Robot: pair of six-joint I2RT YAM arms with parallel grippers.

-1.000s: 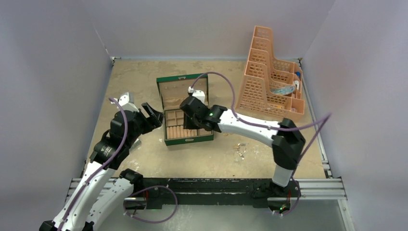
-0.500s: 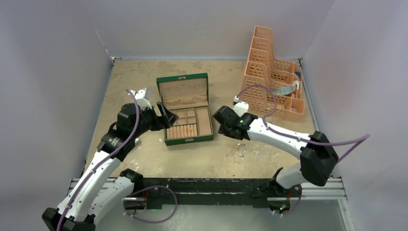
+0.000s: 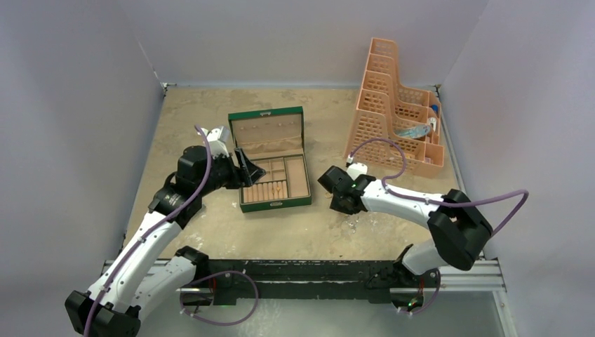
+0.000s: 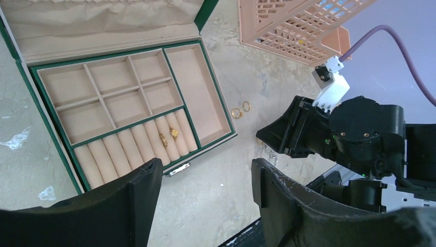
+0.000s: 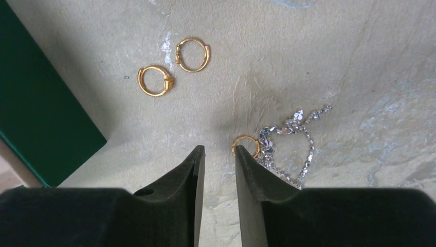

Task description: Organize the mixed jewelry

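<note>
Right gripper (image 3: 343, 203) hung low over the loose jewelry (image 3: 353, 220), holding nothing.
Top view: the left gripper (image 3: 247, 167) hovered at the green jewelry box (image 3: 273, 204). Left wrist: its jaws stood wide apart, and two slotted rings (image 4: 175, 134) lay in the ring rolls. Right wrist: jaws were narrowly apart over a gold ring (image 5: 246, 145) touching the silver chain (image 5: 295, 149) — better to widen, then straddle the ring alone.

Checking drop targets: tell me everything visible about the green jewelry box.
The green jewelry box sits flat on the table, lid open and tilted back, beige fabric-like lining. Inside: a grid of small compartments, one long compartment at one end, and a front row of ring rolls holding two gold rings. A metal clasp sits on the front wall. The open left gripper hovers above its front edge; no contact visible.
</note>
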